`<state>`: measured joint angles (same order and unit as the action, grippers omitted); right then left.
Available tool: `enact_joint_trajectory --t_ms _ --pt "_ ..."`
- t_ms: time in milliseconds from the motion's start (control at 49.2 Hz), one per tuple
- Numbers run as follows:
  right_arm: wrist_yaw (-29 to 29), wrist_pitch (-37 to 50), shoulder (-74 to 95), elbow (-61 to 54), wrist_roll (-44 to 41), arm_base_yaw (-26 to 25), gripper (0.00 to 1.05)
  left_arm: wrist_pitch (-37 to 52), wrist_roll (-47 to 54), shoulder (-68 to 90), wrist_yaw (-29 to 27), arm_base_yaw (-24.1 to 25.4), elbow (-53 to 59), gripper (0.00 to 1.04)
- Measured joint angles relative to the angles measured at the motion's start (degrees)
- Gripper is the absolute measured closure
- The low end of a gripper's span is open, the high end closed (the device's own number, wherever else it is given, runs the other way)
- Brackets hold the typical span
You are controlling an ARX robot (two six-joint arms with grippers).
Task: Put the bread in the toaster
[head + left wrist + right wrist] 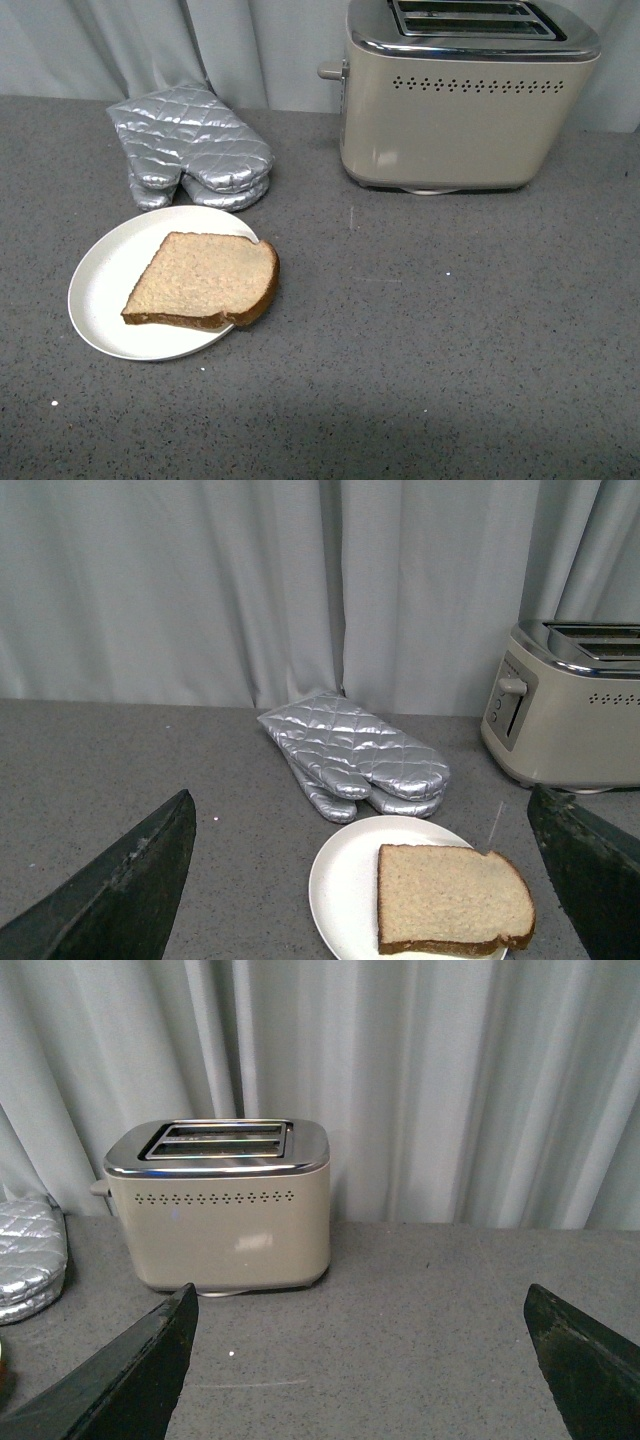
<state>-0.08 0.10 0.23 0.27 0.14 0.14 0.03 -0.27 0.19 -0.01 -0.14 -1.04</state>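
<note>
Bread [205, 280] on plate [100, 285], toaster [460, 130] top cut off; left pincer [360, 795] and right pincer [360, 1290] spread wide, empty

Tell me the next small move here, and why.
Probably lower the left gripper toward the bread: it lies untouched on the white plate, ahead of that gripper's open jaws, and the toaster slots look empty.

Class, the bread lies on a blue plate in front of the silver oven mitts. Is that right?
No: the plate is white, not blue, as the front view shows. The bread does lie on it, in front of the silver oven mitts.
</note>
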Motion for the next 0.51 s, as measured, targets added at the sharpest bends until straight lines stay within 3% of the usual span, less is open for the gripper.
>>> enact_joint_trajectory --t_ms 508 --pt "0.0 0.0 0.0 0.0 0.0 0.0 0.10 0.0 0.0 0.0 0.0 0.0 0.0 0.07"
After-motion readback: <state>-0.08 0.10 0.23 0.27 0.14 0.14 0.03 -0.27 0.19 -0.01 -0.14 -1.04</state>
